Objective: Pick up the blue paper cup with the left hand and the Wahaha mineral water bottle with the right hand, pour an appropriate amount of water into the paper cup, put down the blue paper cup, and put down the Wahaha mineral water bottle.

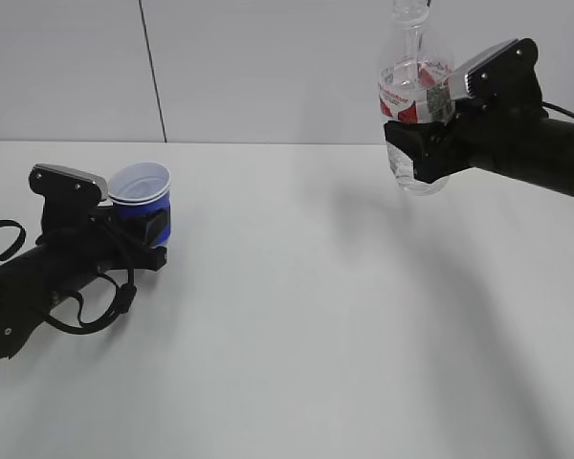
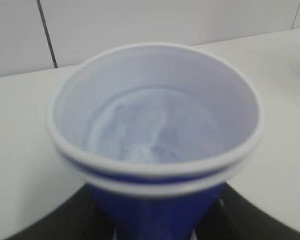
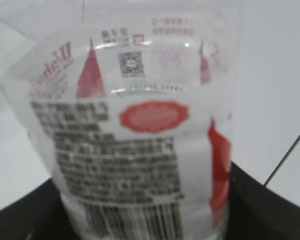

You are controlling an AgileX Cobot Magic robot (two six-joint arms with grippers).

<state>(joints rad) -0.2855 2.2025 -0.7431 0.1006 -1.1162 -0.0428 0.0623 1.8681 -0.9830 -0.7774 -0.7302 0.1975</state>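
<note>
The blue paper cup (image 1: pixel 142 197) stands upright at the left of the white table, held between the fingers of my left gripper (image 1: pixel 145 228), which is shut on its lower body. In the left wrist view the cup (image 2: pixel 155 210) fills the frame, white inside, and I cannot tell if it holds water. My right gripper (image 1: pixel 416 148) is shut on the Wahaha mineral water bottle (image 1: pixel 413 91) and holds it upright, high above the table at the right. Its top runs out of the frame. The red-and-white label (image 3: pixel 140 150) fills the right wrist view.
The white table (image 1: pixel 297 316) spreads between the two arms. A pale panelled wall with a dark vertical seam (image 1: pixel 153 72) stands behind it. The bottle's faint shadow falls on the table below the right arm.
</note>
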